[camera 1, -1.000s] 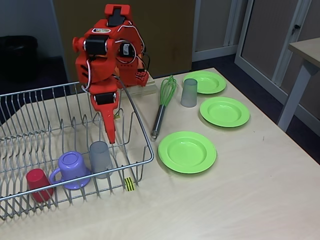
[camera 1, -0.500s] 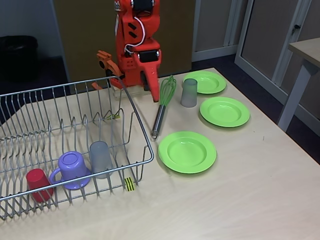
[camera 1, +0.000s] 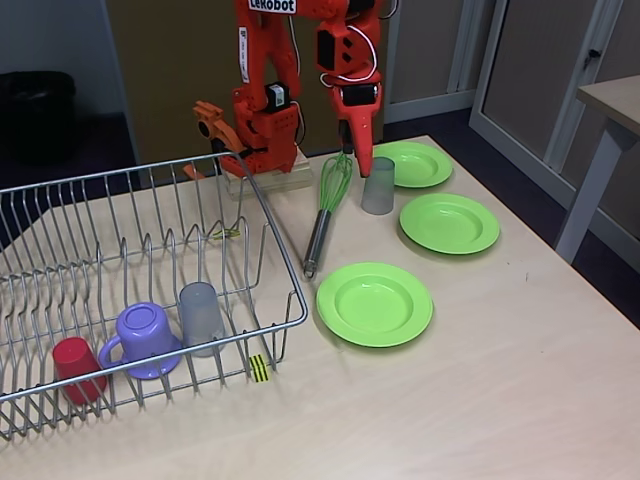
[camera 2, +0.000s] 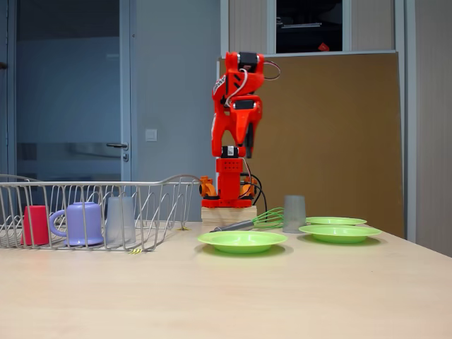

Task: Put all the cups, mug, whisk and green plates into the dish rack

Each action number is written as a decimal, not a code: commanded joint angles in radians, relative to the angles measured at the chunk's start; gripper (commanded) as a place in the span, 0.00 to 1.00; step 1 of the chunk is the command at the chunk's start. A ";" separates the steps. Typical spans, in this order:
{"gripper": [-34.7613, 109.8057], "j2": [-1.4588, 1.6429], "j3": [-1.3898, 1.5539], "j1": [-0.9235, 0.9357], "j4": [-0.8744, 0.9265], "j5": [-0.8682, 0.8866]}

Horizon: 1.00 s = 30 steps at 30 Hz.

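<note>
My arm (camera 1: 300, 80), lettered "Lekobot", hangs its gripper (camera 1: 362, 160) — jaws open — over the whisk (camera 1: 328, 205) on the bench (camera 1: 480, 400); dish rack (camera 1: 60, 210) holds red cup (camera 1: 75, 368), mug (camera 1: 145, 338) and tumbler (camera 1: 200, 316).

Office or lab room: pale laminate table (camera 1: 480, 400), brown partition board (camera 2: 332, 134) behind, grey door (camera 2: 70, 120), wall light switch (camera 2: 150, 135).

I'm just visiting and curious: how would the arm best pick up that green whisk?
Probably by the slim silver handle of the whisk, coming straight down from above. It lies flat on the table, and the handle is narrow enough for the jaws, unlike the springy wire loops.
</note>
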 commanded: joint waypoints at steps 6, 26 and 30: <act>0.58 0.074 0.041 -0.288 -0.006 0.558; 0.59 0.221 0.500 -0.729 -0.426 1.086; 0.59 0.206 0.557 -0.752 -0.508 1.117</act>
